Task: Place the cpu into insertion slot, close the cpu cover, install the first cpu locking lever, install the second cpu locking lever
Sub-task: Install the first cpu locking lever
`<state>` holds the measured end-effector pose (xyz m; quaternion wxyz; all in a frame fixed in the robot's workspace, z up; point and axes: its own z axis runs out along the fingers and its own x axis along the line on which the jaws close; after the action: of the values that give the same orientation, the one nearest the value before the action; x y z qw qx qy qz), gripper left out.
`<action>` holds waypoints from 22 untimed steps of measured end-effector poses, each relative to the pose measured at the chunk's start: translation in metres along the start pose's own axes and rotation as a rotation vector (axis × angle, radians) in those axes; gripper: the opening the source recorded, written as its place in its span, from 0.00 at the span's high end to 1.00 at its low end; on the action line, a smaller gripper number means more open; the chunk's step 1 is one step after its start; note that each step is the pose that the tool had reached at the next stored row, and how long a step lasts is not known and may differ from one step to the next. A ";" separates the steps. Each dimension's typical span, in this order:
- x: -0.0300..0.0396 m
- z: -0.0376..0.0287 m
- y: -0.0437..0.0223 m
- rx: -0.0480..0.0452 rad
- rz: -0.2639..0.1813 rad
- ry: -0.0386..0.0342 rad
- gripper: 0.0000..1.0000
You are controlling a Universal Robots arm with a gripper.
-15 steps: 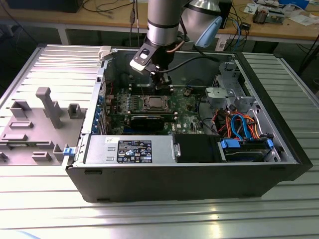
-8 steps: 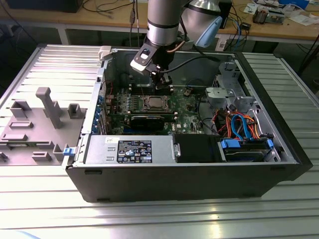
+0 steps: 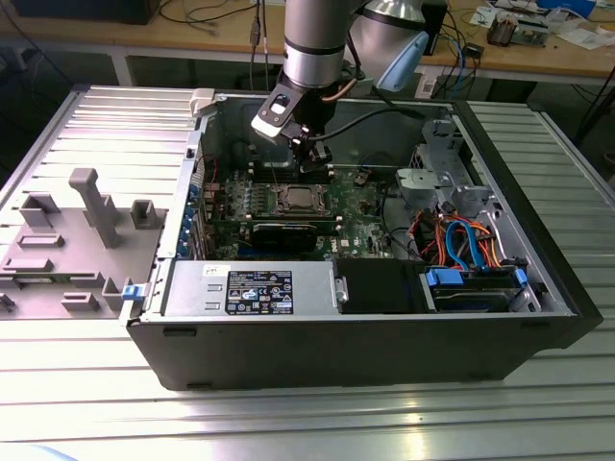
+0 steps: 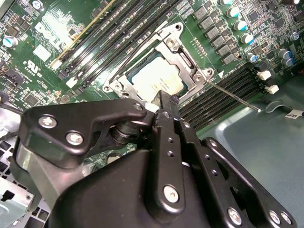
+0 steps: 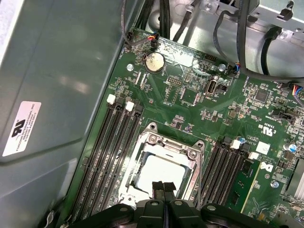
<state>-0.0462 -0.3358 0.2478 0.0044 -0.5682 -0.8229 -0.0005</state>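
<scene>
**Above the socket: chip seated, hand clenched on nothing**

At the exterior view's left, on the ribbed metal table (image 3: 96, 115), stand grey plastic fixture blocks (image 3: 91, 206). They are well apart from the work, likely so the arm has room to swing. Beside them the open black computer case (image 3: 336, 351) lies on its side. That turns the green circuit board (image 3: 360, 206) face up, so it can be reached from above.

In the middle of the board sits the square, silver-rimmed insertion slot (image 3: 301, 199), between rows of narrow black memory slots (image 5: 107, 142). The small flat square cpu (image 5: 159, 171) with its silvery-grey metal top lies level inside the slot. The thin square silver cpu cover (image 5: 168, 148) lies flat around it, and the chip shows through its cut-out. The cover appears to be down to press the chip evenly onto its contacts.

The black hand (image 5: 164, 186) hangs just over the slot's edge. Its two fingers are pressed together and carry nothing, which makes a narrow tip suited to pushing on something thin.

In the second wrist view a thin steel locking lever (image 4: 232, 95) juts out from the slot's corner across the memory slots. It looks unlatched to me. A darker rod (image 4: 137, 54) runs along the opposite side of the slot, and I cannot tell whether it is hooked.

At the exterior view's right, a grey drive cage with blue and orange cables (image 3: 471, 245) is clear of the arm.
</scene>
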 end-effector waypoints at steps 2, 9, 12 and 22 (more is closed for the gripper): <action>0.0000 0.0000 0.0000 0.0001 -0.010 -0.0001 0.89; 0.0000 0.0000 0.0000 0.0003 -0.038 -0.0002 0.89; 0.0000 0.0000 0.0000 0.0003 -0.038 -0.0002 0.89; 0.0000 0.0000 0.0000 0.0009 -0.109 -0.0005 0.89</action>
<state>-0.0462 -0.3358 0.2479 0.0044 -0.5226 -0.8526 -0.0002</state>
